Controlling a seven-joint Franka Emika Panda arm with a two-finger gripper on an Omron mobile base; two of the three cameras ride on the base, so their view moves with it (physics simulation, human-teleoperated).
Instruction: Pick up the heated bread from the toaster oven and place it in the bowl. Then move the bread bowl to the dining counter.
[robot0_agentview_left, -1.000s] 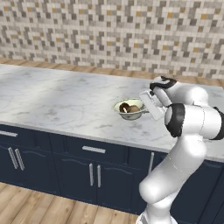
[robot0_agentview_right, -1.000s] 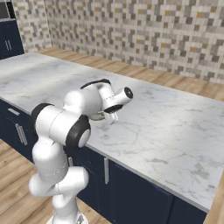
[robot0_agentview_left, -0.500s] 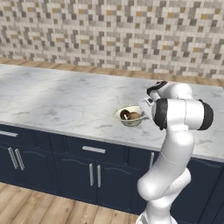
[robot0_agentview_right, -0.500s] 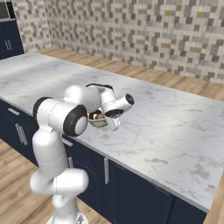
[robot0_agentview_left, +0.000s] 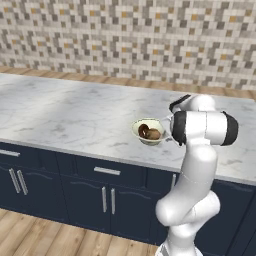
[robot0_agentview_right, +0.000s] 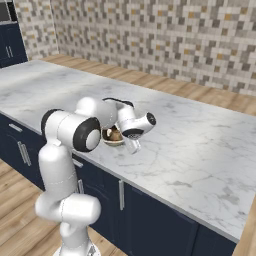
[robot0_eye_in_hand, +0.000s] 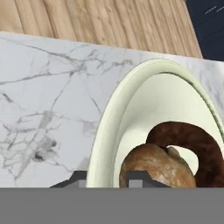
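Observation:
The pale cream-green bowl (robot0_agentview_left: 138, 126) (robot0_agentview_right: 106, 142) (robot0_eye_in_hand: 175, 96) rests on the dining counter (robot0_agentview_left: 60, 110) (robot0_agentview_right: 200, 145) (robot0_eye_in_hand: 43, 87), near its front edge. Inside lies the heated bread (robot0_agentview_left: 150, 133) (robot0_agentview_right: 115, 134) (robot0_eye_in_hand: 157, 168), a brown crusty lump with a darker curved part. My gripper (robot0_eye_in_hand: 107, 180) is at the bowl's right side in the left base view. Its two fingertips (robot0_eye_in_hand: 136, 178) stand astride the rim, one inside and one outside. Whether they still press on the rim is unclear. My forearm covers the hand in the left base view. The toaster oven is out of view.
Navy cabinets (robot0_agentview_left: 60, 180) (robot0_agentview_right: 150, 215) with silver bar handles sit below the marble top. A mosaic tiled wall (robot0_agentview_left: 130, 35) stands behind, beyond a strip of wooden floor (robot0_agentview_right: 165, 85). Bare marble stretches left and right of the bowl.
The bowl with the bread has come down a little onto the counter. My arm has folded in closer above it, and the hand still sits at the rim.

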